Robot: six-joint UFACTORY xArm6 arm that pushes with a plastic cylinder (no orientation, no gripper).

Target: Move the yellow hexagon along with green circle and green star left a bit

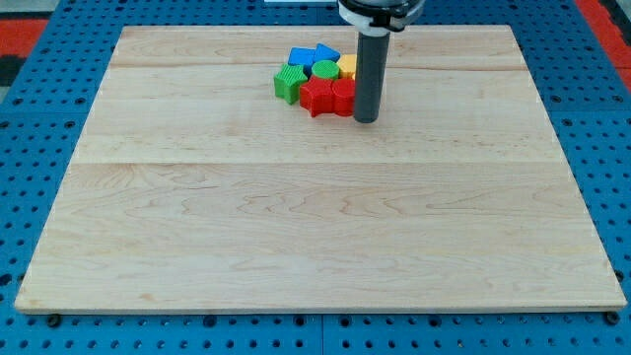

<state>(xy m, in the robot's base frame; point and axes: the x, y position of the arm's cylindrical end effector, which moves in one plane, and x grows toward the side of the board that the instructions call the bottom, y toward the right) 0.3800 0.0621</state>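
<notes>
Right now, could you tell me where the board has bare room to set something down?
Everything below my tip is bare, as are the view's left and right sides. It is crowded only near the top edge, where the green star, green circle and red blocks cluster.

Pretty plain setup: a light wooden board [296, 227] made of glued planks sits on a blue pegboard-style surface [39, 118] full of holes, with red patches [25, 30] in the top corners. Lighting's even.

The surface [315, 227] is pale, matt wood with visible grain in joined planks, the blocks, such as the green star [288, 83] and the red ones [328, 97], look like ridged matt plastic, and the rod [368, 69] is smooth dark grey.
</notes>
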